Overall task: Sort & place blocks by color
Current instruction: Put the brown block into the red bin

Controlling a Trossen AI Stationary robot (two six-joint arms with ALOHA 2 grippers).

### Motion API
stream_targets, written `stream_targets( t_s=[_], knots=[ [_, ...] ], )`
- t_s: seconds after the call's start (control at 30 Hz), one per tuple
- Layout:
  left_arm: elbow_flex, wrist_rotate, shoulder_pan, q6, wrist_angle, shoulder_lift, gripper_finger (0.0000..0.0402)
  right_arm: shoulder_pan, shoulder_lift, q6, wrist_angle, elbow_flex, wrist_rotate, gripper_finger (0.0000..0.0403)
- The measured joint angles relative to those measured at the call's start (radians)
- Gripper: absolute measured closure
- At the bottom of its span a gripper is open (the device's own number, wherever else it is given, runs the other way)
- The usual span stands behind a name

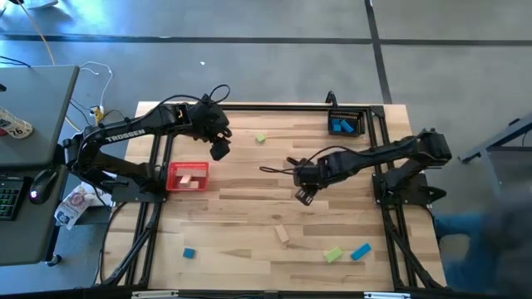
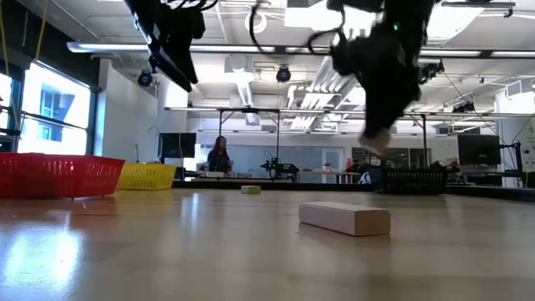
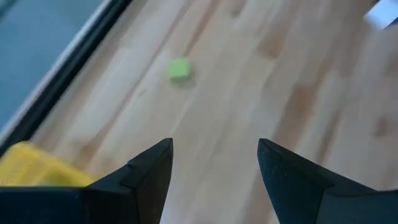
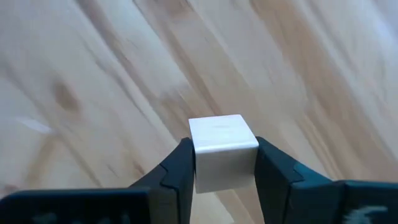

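My right gripper (image 1: pixel 303 195) hangs over the middle of the table, shut on a pale tan wooden cube (image 4: pixel 222 146). Up at the far left, beside the red bin (image 1: pixel 173 178), my left gripper (image 1: pixel 219 150) stands open (image 3: pixel 214 149) with nothing between its fingers. A light green block (image 1: pixel 260 139) (image 3: pixel 180 69) lies flat on the table just beyond it. Other loose blocks lie near the table's front edge: a tan bar (image 1: pixel 283 235) (image 2: pixel 344 216), a green block (image 1: pixel 332 254) and two blue blocks (image 1: pixel 360 251) (image 1: pixel 189 252). My right gripper pinches the cube by two opposite side faces (image 4: pixel 200 155) between its two fingers. The fingers come from above and point steeply down. The cube sits square between them, one face showing past the fingertips, and it is lifted clear of the table.
The red bin holds tan blocks (image 1: pixel 191 178). A black bin (image 1: pixel 345 115) at the far right holds blue blocks. A yellow bin (image 3: pixel 31 167) (image 2: pixel 146 176) sits by the left gripper. Black frame rails (image 1: pixel 154 166) run along the table's sides. A person (image 2: pixel 220 155) stands far behind the table.
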Motion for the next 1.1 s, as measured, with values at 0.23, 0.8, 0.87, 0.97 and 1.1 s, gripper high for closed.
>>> stream_targets(
  t_s=[0.23,0.8,0.87,0.97,1.1],
  knots=[
    [0.0,0.207,0.0,-0.092,0.15,0.0,0.0181,0.044,-0.036,-0.156,0.139,0.05,0.118,0.0298],
    [0.0,0.619,0.0,-0.429,0.477,0.0,0.0181,0.089,-0.036,-0.796,0.437,0.231,0.433,0.0296],
    [0.0,0.658,0.0,-0.471,0.514,0.0,0.0181,0.096,-0.036,-0.878,0.481,0.242,0.451,0.0296],
    [0.0,0.693,0.0,-0.519,0.563,0.0,0.0181,0.111,-0.036,-0.988,0.55,0.26,0.45,0.0296],
    [0.0,0.707,-0.011,-0.56,0.623,0.0,0.0181,0.125,-0.036,-1.109,0.645,0.266,0.46,0.0295]
  ],
)
